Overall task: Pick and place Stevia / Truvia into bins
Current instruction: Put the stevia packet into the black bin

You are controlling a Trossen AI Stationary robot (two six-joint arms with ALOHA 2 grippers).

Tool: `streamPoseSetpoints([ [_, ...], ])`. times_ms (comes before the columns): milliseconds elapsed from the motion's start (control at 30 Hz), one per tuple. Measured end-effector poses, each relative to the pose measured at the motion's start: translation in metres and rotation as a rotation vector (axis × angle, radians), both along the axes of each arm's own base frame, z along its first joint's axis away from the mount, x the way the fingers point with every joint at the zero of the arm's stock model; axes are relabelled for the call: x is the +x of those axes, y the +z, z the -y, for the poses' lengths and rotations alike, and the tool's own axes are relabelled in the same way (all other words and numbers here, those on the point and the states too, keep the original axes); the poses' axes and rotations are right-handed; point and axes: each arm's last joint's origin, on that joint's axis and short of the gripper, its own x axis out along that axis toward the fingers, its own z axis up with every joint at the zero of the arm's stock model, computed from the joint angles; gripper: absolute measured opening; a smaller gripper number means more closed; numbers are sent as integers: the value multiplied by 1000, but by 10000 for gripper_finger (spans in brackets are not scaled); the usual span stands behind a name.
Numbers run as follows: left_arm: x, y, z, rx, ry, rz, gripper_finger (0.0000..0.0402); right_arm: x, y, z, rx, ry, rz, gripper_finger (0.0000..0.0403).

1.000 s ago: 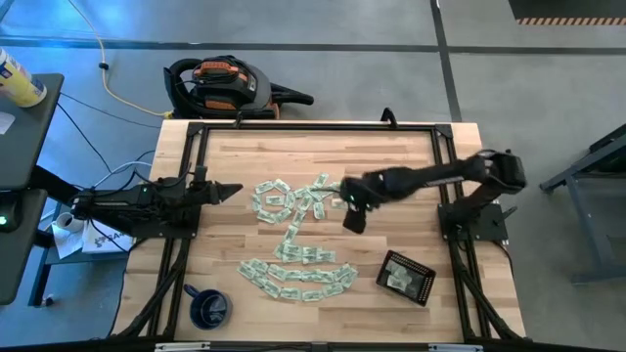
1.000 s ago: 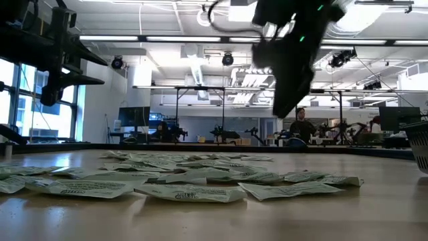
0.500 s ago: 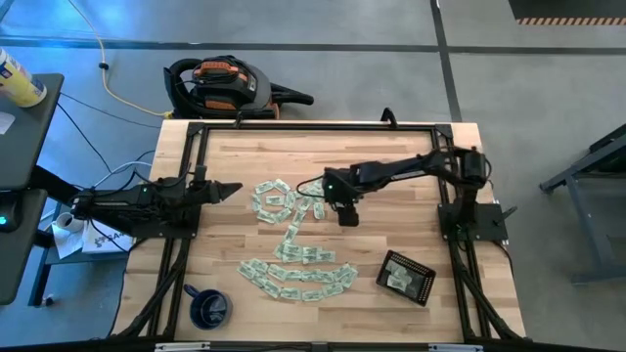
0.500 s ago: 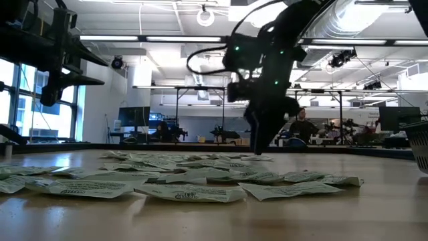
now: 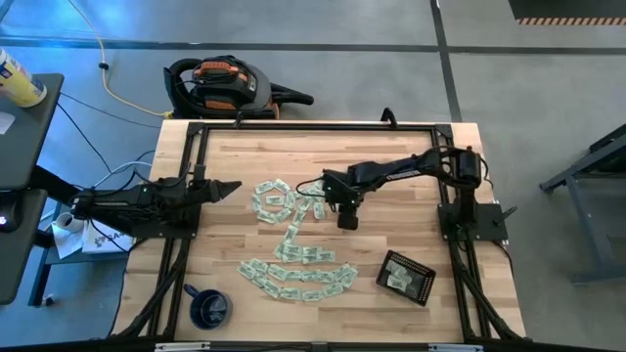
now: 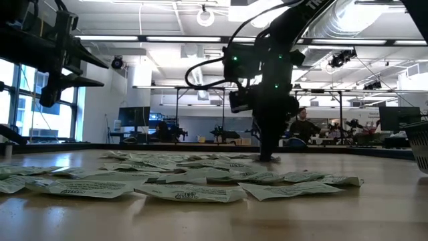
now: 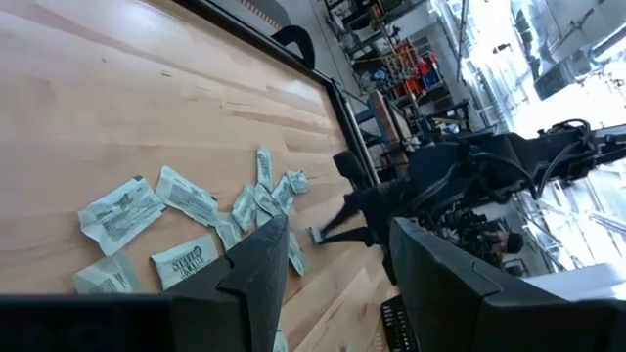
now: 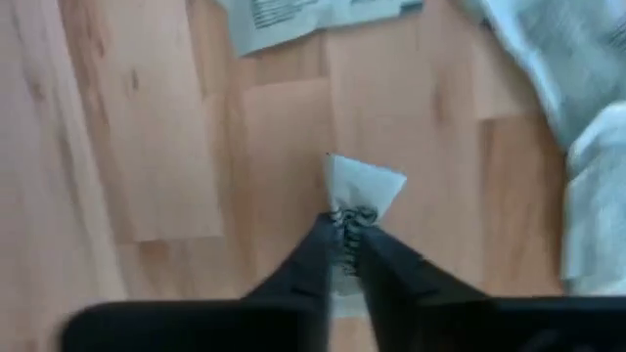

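From above, I see the right pincer (image 5: 346, 221) down on the table (image 5: 405, 132) just right of the upper cluster of Stevia sachets (image 5: 293, 205), its arm reaching in from the right edge. More sachets lie in a curved band nearer the front. The black tray (image 5: 406, 277) sits well apart at the front right with a few sachets in it. My left pincer (image 5: 231, 190) waits at the table's left edge, pointing toward the pile, fingers apart. A dark blue mug (image 5: 207, 307) stands at the front left corner.

At table height, the right pincer (image 6: 267, 158) reaches down to the wood at the far side of the scattered sachets (image 6: 194, 175), its tips at table level.

Through the left wrist camera, my own two dark fingers (image 7: 259, 269) stand spread with a wide gap, sachets (image 7: 186, 235) lying on the wood beyond them and the right arm (image 7: 469, 176) farther off.

Through the right wrist camera, the fingers (image 8: 308, 264) are pinched together on one white sachet (image 8: 357, 196), which stands up on edge between the tips over bare wood; other sachets lie nearby.
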Motion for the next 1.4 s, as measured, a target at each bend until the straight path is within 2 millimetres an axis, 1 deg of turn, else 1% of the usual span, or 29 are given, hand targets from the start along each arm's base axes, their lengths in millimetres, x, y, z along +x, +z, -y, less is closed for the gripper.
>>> streamPoseSetpoints([
  [33,0,0,0,0,2,0,215,-1,2,-2,11,-26,-4,11],
  [133,0,0,0,1,3,-1,215,-7,15,-10,5,-125,-15,20],
  [167,0,0,0,1,3,-1,215,-9,22,-14,-11,-157,-3,20],
  [233,0,0,0,1,3,-5,215,-10,47,-22,-38,-217,80,12],
  [300,0,0,0,5,2,-7,215,-17,70,-33,-62,-259,137,5],
  [367,0,-1,0,22,-2,-16,215,-29,87,-47,-93,-315,146,7],
  [467,0,0,0,56,3,-30,215,-51,107,-70,-98,-412,113,5],
  [533,-1,0,-2,81,46,-38,215,-68,117,-89,-89,-450,62,3],
  [600,-1,1,-3,90,89,-33,215,-80,121,-109,-55,-470,10,5],
  [700,-1,4,-3,121,77,-16,215,-94,121,-141,22,-484,-69,4],
  [800,1,7,0,166,-23,-6,215,-104,117,-171,59,-499,-111,2],
  [867,2,7,1,159,-58,-2,215,-108,112,-187,56,-529,-132,5],
  [933,2,7,1,155,-83,0,215,-111,105,-200,37,-538,-159,8],
  [1000,2,7,2,150,-110,2,215,-113,95,-211,19,-512,-204,11],
  [1133,3,6,4,142,-180,3,215,-114,71,-226,-27,-508,-322,22],
  [1233,5,5,6,134,-231,-12,215,-116,61,-230,-78,-583,-378,56],
  [1300,7,4,6,127,-260,-34,215,-116,59,-231,-83,-629,-379,91],
  [1400,12,9,8,130,-303,-73,215,-116,60,-231,-101,-678,-356,157],
])
